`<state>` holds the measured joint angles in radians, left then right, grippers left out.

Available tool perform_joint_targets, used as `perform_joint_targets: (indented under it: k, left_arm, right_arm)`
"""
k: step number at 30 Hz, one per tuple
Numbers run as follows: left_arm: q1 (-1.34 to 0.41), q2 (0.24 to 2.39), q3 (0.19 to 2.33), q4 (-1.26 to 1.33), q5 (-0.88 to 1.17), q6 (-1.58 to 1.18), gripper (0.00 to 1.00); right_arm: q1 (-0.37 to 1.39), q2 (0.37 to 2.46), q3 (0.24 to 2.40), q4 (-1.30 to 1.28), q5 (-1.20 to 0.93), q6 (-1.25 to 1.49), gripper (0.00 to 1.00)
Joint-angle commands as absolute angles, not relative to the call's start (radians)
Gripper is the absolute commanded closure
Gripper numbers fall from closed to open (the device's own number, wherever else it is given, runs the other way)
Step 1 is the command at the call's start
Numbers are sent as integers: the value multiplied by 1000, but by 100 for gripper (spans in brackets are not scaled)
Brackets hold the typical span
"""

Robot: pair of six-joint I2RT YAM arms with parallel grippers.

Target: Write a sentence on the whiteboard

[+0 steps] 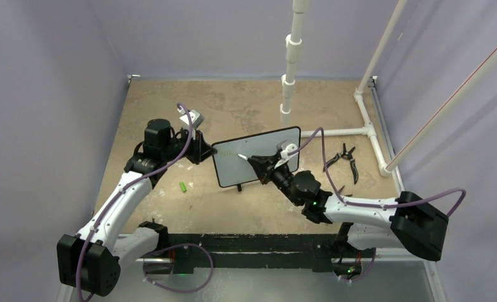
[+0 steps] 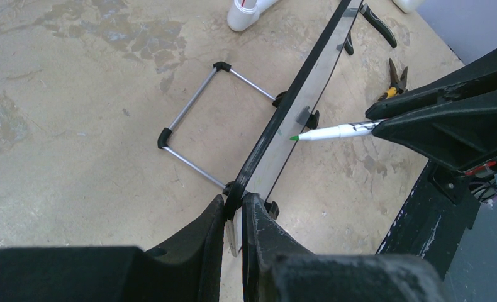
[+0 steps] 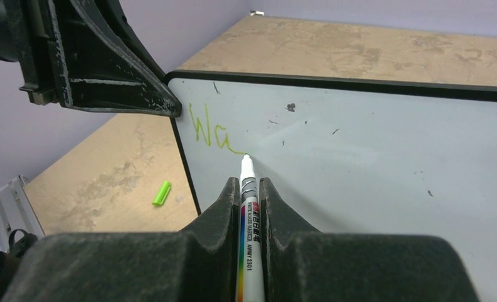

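Note:
The whiteboard (image 1: pixel 268 160) stands propped up on the table, white with a thin black frame (image 3: pixel 334 83). My left gripper (image 2: pixel 233 202) is shut on its left edge (image 2: pixel 284 132), one finger on each face. My right gripper (image 3: pixel 249 184) is shut on a white marker (image 3: pixel 248 207), also seen side-on as the marker (image 2: pixel 334 131) with a green tip. The tip touches the board's white face (image 3: pixel 372 163). The sentence (image 3: pixel 211 133) stands as green letters "Wa" with a stroke trailing to the tip, near the board's upper left corner. In the top view my right gripper (image 1: pixel 251 158) is over the board.
A green marker cap (image 1: pixel 183 187) lies on the table left of the board. Black pliers (image 1: pixel 348 157) lie to the right, next to white PVC pipes (image 1: pixel 367 129). A wire stand (image 2: pixel 199 123) props the board from behind. A vertical white pipe (image 1: pixel 290 75) rises behind.

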<state>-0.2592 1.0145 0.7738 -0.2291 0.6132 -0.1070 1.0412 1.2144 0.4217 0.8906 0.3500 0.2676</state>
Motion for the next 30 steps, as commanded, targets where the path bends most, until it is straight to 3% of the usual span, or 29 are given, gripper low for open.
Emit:
perform_joint_targets:
  k: [1,30]
  left_arm:
    - [-254,996,776,-207,595,-80,100]
    - [-253,994,775,-209,599,-80,100]
  right_arm:
    - [1039,1148,395,964,344,239,100]
    - [1039,1256,506,974,372,211,100]
